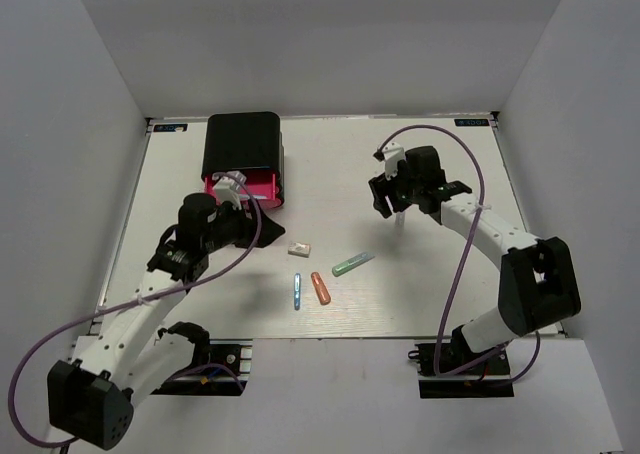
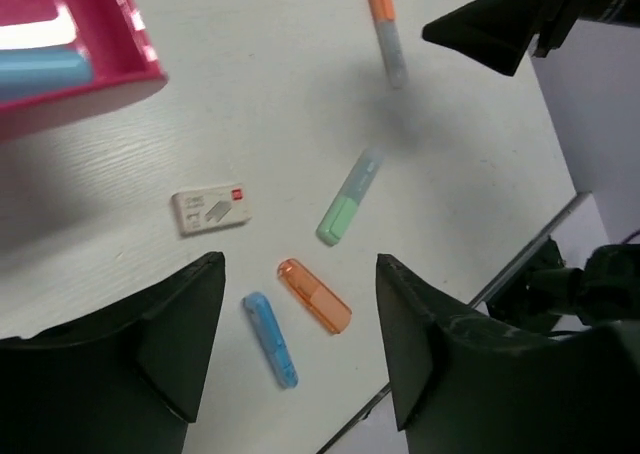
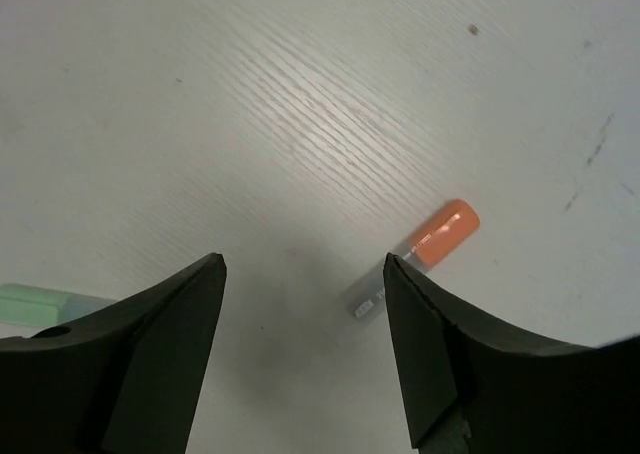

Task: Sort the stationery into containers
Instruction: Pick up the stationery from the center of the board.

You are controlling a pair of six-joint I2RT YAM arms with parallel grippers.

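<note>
1. Five stationery pieces lie loose on the table [image 1: 440,304]; a sixth, pale blue piece [image 2: 40,74] rests inside the pulled-out pink drawer [image 2: 125,49].
2. The black box [image 1: 242,139] holding that drawer stands at the far edge, left of centre.
3. The white eraser block [image 1: 299,246], with a small red mark on its label, lies around the middle of the table.
4. Closer to the near edge, the thin blue pen [image 1: 297,291] and the stubby orange marker [image 1: 320,287] lie just beside each other, apart.
5. The green-tipped clear marker [image 1: 352,264] lies tilted to their right.
6. The orange-tipped clear marker [image 3: 440,236] lies alone further right, flat on the wood grain.
7. The left gripper [image 2: 300,262] hovers by the drawer front, wrist angled down, fingers spread and holding nothing.
8. The right gripper [image 3: 302,262] hangs over the orange-tipped marker with its arm bent back toward the right edge, fingers parted and empty.
</note>
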